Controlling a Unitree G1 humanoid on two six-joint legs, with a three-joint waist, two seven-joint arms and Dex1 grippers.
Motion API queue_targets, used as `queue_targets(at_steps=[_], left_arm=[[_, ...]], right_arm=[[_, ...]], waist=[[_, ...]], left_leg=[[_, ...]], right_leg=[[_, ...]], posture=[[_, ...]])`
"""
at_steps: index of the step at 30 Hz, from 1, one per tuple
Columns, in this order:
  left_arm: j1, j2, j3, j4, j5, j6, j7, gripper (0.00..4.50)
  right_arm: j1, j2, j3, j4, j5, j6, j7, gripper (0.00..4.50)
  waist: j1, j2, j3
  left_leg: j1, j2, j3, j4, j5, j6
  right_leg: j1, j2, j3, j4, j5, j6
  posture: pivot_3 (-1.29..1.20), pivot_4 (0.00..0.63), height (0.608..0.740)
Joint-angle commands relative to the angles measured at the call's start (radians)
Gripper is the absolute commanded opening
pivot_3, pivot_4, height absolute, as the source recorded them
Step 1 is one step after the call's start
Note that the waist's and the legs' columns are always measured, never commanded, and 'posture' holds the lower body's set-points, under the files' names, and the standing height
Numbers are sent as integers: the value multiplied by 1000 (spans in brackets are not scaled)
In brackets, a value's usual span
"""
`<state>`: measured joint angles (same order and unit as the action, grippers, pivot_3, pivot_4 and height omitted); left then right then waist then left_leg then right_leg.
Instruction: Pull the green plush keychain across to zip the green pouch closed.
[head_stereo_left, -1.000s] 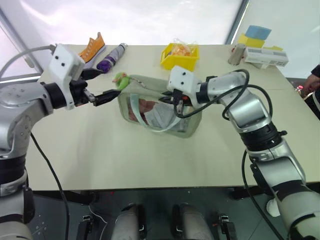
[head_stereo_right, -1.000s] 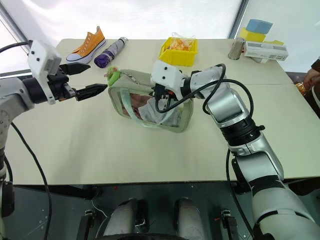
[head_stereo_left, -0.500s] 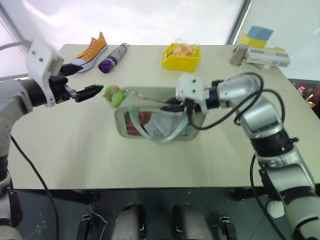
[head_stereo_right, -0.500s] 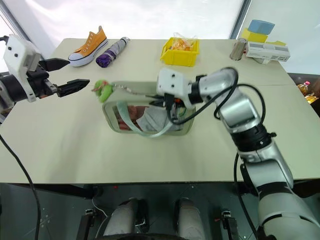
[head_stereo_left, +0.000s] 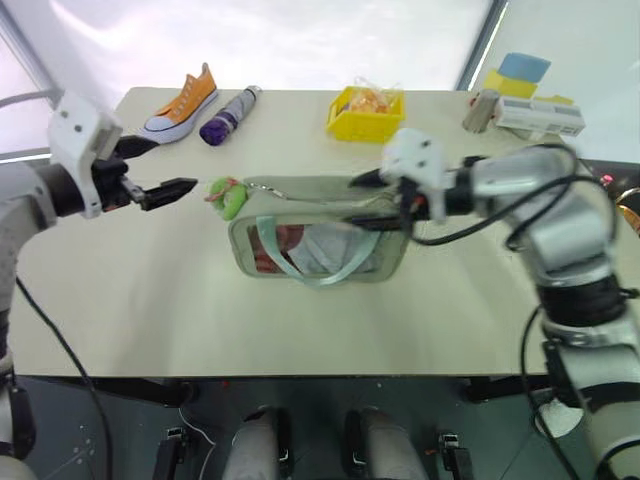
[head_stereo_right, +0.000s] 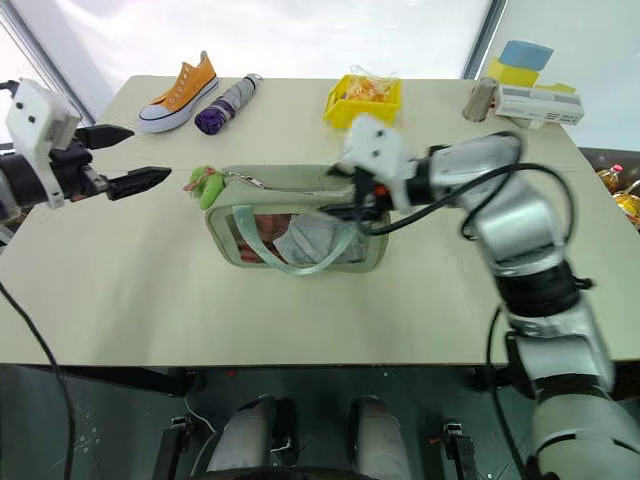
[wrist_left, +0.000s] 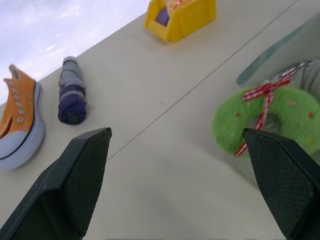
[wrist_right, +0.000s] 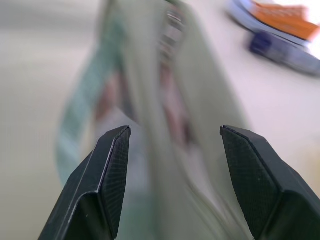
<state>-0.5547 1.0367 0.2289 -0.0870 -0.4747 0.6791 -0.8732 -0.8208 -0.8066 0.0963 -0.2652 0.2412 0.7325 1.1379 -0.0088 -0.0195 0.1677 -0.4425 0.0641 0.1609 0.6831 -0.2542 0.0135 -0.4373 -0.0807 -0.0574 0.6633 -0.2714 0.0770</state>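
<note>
Right gripper (wrist_right: 172, 185): black fingers apart, empty, at the right end of the boxy sage-green zip pouch (head_stereo_left: 320, 240) lying mid-table. Left gripper (head_stereo_right: 128, 160): fingers spread wide, empty, just left of the lime-green fuzzy plush keychain (head_stereo_left: 226, 194) at the pouch's left end.

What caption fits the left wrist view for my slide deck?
Open left claw facing the green plush keychain, with a purple umbrella, orange sneaker and yellow bin beyond.

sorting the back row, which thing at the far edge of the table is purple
The folded umbrella, lying between the orange sneaker and the yellow bin; the other two are orange and yellow.
</note>
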Motion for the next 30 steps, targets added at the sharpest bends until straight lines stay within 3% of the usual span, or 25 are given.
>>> queue_targets(at_steps=[1, 4, 9, 15, 16, 20, 23, 30], left_arm=[[-20, -1, 4, 7, 16, -43, -12, 4500], [-49, -43, -38, 37, 31, -57, -4, 4500], [-84, -91, -82, 63, 53, -69, -11, 4500], [-100, -136, -132, 71, 85, -92, -12, 4500], [-103, -147, -138, 74, 87, -93, -9, 4500], [-111, -180, -158, 95, 101, -113, -16, 4500], [-126, -195, -150, 122, 103, -124, -16, 3760], [-155, -168, -135, 135, 92, -106, -58, 292]], right_arm=[[64, -70, -33, -56, 38, -28, 50, 3105], [112, -94, -25, -35, 29, -66, 45, 3105], [90, -15, -1, 22, 22, -82, -29, 3105], [92, -2, 11, 21, 28, -101, -22, 294], [93, -2, 14, 19, 27, -105, -22, 71], [93, 3, 28, 14, 18, -115, -27, 71], [88, 3, 34, 15, 16, -120, -32, 0], [82, 3, 44, 19, 13, -124, -41, 0]], waist=[[-3, 0, 0], [-5, 0, 0], [-9, 0, 0], [-2, 0, 0], [-2, 0, 0], [-3, 0, 0], [-5, 0, 0], [-5, 0, 0]], left_leg=[[0, 0, 0, 0, 0, 0], [0, 0, 0, 0, 0, 0], [0, 0, 1, 0, 0, 0], [0, 0, 1, 0, 0, 0], [0, 0, 1, 1, 0, 0], [0, 0, 1, 0, 0, 0], [0, 0, 1, 0, 0, 0], [0, 0, 1, 0, 0, 0]], right_leg=[[0, 0, 0, 0, 0, 0], [-1, 1, 0, 0, 0, 0], [-1, 1, 0, 1, 0, 0], [-1, 1, 0, 1, 0, 0], [-1, 1, 0, 1, 0, 0], [-1, 1, 0, 1, 0, 0], [-1, 1, 0, 1, 0, 0], [-1, 1, 0, 1, 0, 0]], posture=[[0, 150, 740], [0, 150, 740], [0, 150, 740], [0, 150, 740], [0, 150, 740], [0, 150, 740], [0, 150, 740], [0, 150, 740]])
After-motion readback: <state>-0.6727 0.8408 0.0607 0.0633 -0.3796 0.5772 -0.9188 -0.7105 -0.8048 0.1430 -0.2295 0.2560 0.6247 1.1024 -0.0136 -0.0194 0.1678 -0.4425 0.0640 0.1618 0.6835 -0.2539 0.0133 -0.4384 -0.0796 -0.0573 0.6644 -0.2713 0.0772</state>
